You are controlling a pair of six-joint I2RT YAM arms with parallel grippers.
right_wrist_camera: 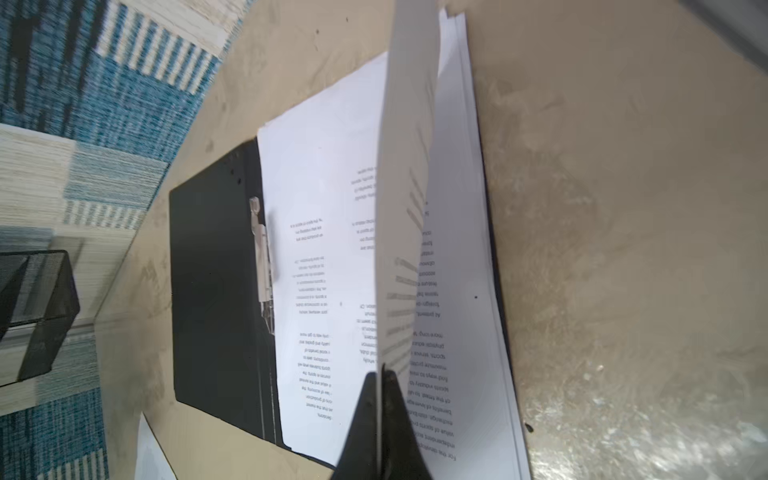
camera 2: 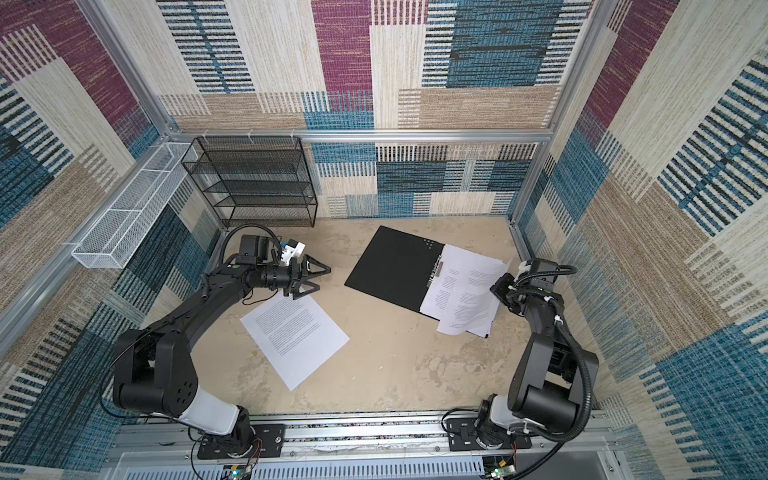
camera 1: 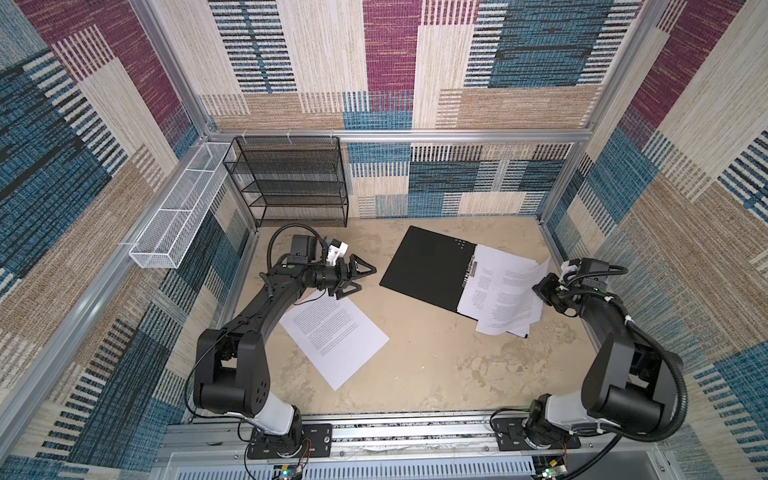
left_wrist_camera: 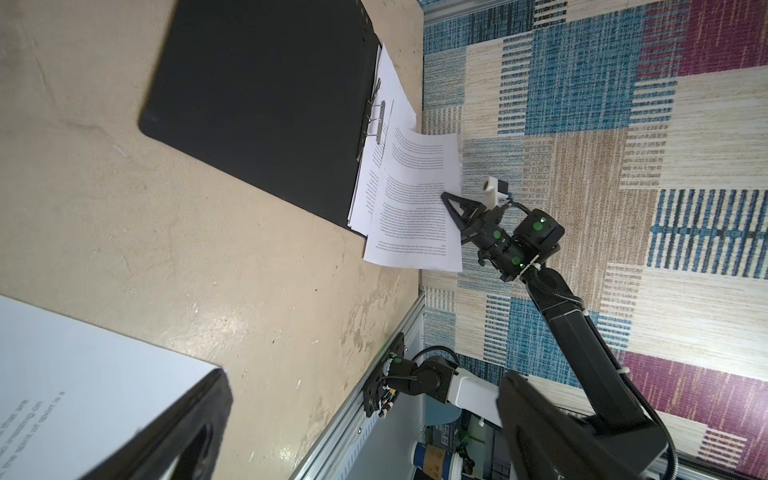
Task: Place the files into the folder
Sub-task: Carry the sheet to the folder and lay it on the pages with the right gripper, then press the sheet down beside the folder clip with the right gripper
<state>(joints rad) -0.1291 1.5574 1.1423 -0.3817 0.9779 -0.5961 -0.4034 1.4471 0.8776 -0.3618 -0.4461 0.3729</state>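
Nearest me, one loose sheet [camera 1: 334, 340] lies flat on the table [camera 1: 415, 374], print up, outside the folder. My left tool [camera 1: 365, 277] hangs high near its far corner, jaws spread as wide as they go, holding nothing. Paper like this weighs next to nothing, flops, and lies flush, so I judge a corner or free edge the only place to catch it. A hard pinch would crease it.

Farther off, my right tool [right_wrist_camera: 381, 374] is closed tight on the edge of a held sheet [right_wrist_camera: 405, 124], which stands curled above the pile [right_wrist_camera: 324, 208]. Gripped at one edge, it will likely sag and swing.

The folder [camera 1: 428, 266] lies open on the table, black inside up. The half toward my left arm is bare. The other carries the pile, fanned unevenly, with some edges past the cover. The metal clip [camera 1: 471, 270] runs along the spine beside the pile; I cannot tell whether it presses on any sheet.

At the back, the black wire rack [camera 1: 286, 183] and the white mesh basket [camera 1: 174, 216] show nothing inside.
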